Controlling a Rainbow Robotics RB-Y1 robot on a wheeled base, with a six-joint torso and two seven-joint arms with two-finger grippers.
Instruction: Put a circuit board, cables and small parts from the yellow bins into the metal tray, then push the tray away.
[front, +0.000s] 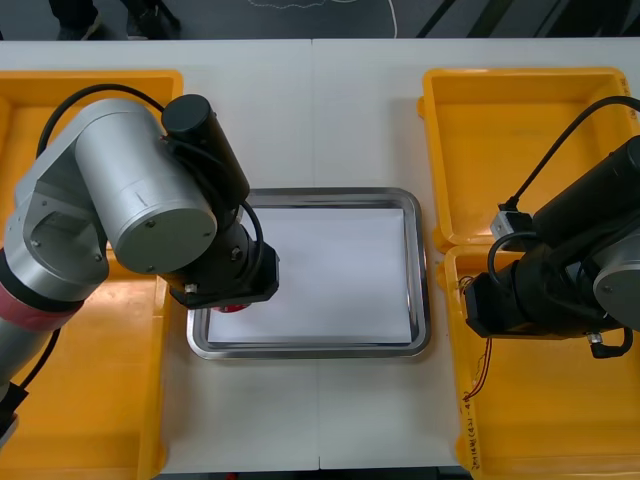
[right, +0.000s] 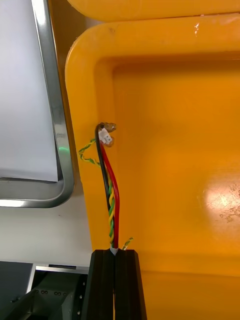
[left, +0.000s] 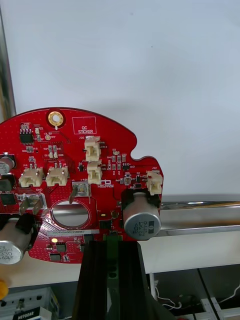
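Over the shiny metal tray's (front: 423, 270) near-left corner, the left pincer (left: 111, 240) grasps a round red circuit board (left: 75, 165); the right pincer (right: 116, 253), above the near-right yellow bin (right: 175, 150), clamps a twisted red and yellow cable (right: 113, 197).

Silver, pink-banded left arm (front: 140, 190); black and silver-grey right arm (front: 585, 255).

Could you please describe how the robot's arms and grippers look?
The left arm has rounded silver-grey housings, a black wrist, a pink band and a looping black cable. The right arm is black and silver-grey, also cabled. The left gripper and right gripper have black fingers.
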